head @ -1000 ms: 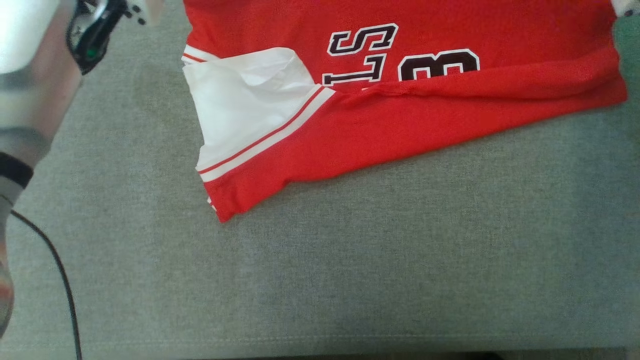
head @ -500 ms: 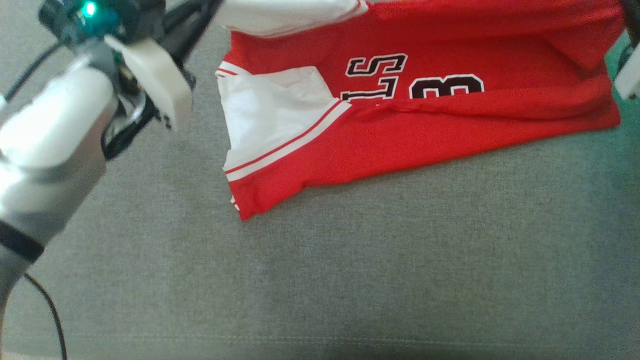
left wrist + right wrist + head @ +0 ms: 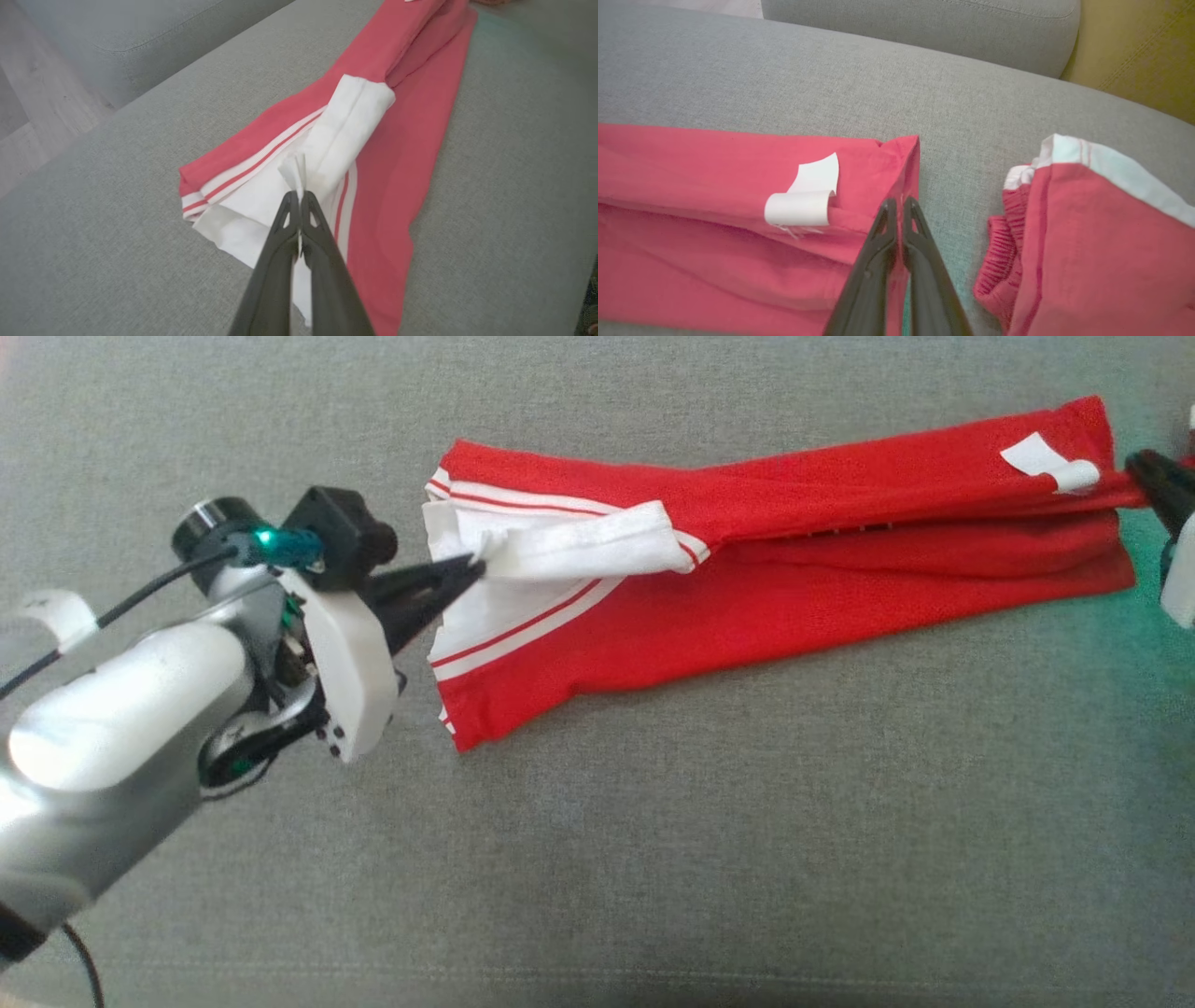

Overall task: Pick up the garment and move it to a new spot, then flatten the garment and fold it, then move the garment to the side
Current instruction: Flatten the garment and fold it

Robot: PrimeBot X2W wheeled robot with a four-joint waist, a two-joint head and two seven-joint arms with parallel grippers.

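Two pairs of jaws are gripping the garment (image 3: 794, 588), one at each end. Nearest, bare grey sofa (image 3: 653, 859) is stretching across the front, and the left arm (image 3: 121, 709) is reaching in from the near left. The left jaws are pressing together on a tuck of the white sleeve (image 3: 579, 546), pointing rightward along the cloth. Beyond them the garment is lying on the sofa, doubled lengthwise into a narrow band, its long axis running left to right between the two grips. At the far right end, the right jaws are pinching the red corner beside the white label (image 3: 803, 205). The next fold, I judge, is hinging on that axis: each arm is sitting at its own end, neither needing to cross over.
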